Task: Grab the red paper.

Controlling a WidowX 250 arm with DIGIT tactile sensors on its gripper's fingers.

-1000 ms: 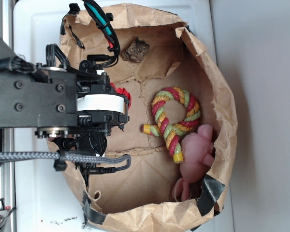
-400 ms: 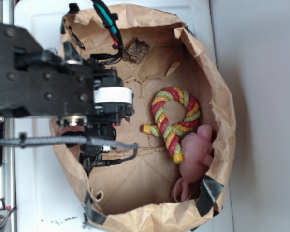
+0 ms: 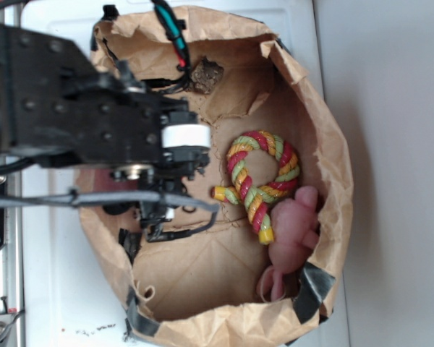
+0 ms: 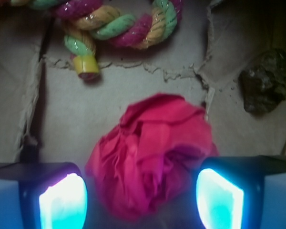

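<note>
The red paper [image 4: 152,152] is a crumpled, bright red ball on the brown bag floor. In the wrist view it lies between my two fingers, with the left pad [image 4: 62,202] and the right pad [image 4: 219,200] on either side of it. My gripper [image 4: 140,202] is open, and a small gap shows between each pad and the paper. In the exterior view the black arm [image 3: 94,123] reaches down into the bag and hides both the paper and the fingers.
Everything sits in a wide brown paper bag [image 3: 333,144] with torn walls. A red-yellow-green rope toy [image 3: 260,177] lies just beyond the paper, also in the wrist view [image 4: 119,24]. A pink plush [image 3: 293,231] lies by the wall. A brown lump [image 3: 206,74] shows in the wrist view [image 4: 267,81] too.
My arm has moved further over the bag, toward the rope toy. The bit of red paper that showed beside the wrist a second ago is now covered by the arm.
</note>
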